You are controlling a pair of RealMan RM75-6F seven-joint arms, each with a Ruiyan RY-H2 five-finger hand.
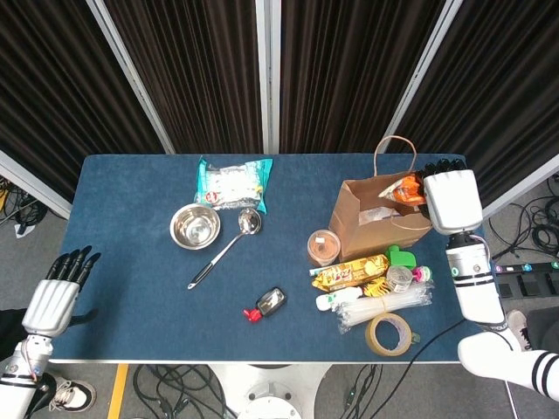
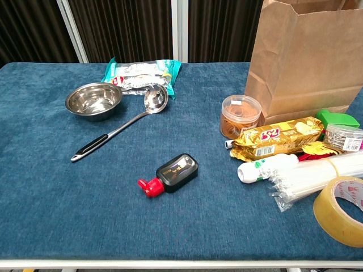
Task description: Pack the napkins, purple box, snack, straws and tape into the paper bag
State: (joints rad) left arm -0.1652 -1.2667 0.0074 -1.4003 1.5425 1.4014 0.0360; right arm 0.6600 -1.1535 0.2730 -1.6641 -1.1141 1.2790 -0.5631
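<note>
Snack (image 1: 404, 188): one, held by right hand (image 1: 451, 199) fingers over one paper bag (image 1: 381, 212); left hand (image 1: 51, 301) fingers spread.

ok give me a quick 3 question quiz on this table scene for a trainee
1. True or false: the tape roll is already inside the paper bag.
2. Which lies nearest the steel bowl? A) ladle B) bundle of straws C) tape roll
3. Fill in: the right hand is at the bag's open top with an orange ____.

Key: 1 false, it lies on the table near the front edge. 2 A. 3 snack packet.
</note>
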